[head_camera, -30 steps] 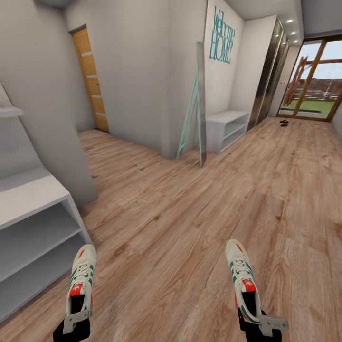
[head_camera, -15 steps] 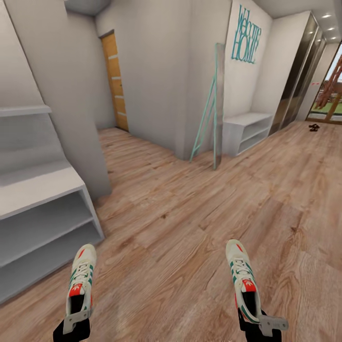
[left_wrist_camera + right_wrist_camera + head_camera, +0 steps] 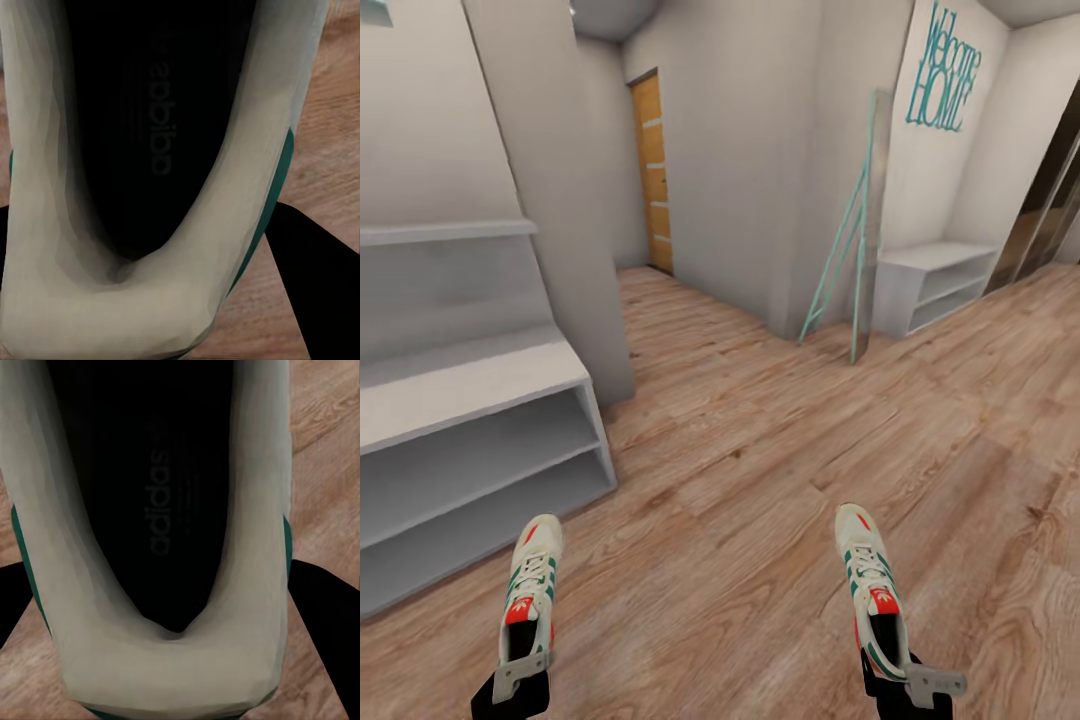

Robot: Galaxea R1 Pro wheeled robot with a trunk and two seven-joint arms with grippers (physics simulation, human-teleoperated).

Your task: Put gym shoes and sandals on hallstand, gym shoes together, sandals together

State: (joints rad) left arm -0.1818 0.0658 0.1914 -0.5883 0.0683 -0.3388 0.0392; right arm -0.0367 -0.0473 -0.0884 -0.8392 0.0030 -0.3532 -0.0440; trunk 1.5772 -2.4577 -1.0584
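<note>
I have a gym shoe in each end effector. In the head view the left end effector (image 3: pixel 510 690) pinches the heel of the left gym shoe (image 3: pixel 530 590), and the right end effector (image 3: pixel 895 685) pinches the heel of the right gym shoe (image 3: pixel 872 590). Both sneakers point away from me, toes forward, held above the corridor floor (image 3: pixel 760 480) and well apart from each other.

In the left wrist view I look straight down into the dark inside of the left shoe (image 3: pixel 150 150), its pale collar wrapping the opening and a green stripe on its side, with the black fingers (image 3: pixel 315 277) on either side of the heel. The right wrist view gives the same sight of the right shoe (image 3: pixel 157 510), with printed lettering on its insole and black fingers (image 3: pixel 326 622) flanking the heel.

The hallstand (image 3: pixel 460 385) stands at my left against the wall, its flat bench top and two open tiers bare, with a grey wall shelf (image 3: pixel 450 232) above. Further down the corridor a teal-framed mirror (image 3: pixel 855 240) leans on the wall just beside a second low grey bench (image 3: pixel 935 285), under teal "Welcome Home" lettering (image 3: pixel 943 70). A wooden door (image 3: pixel 653 170) sits at the far end.
</note>
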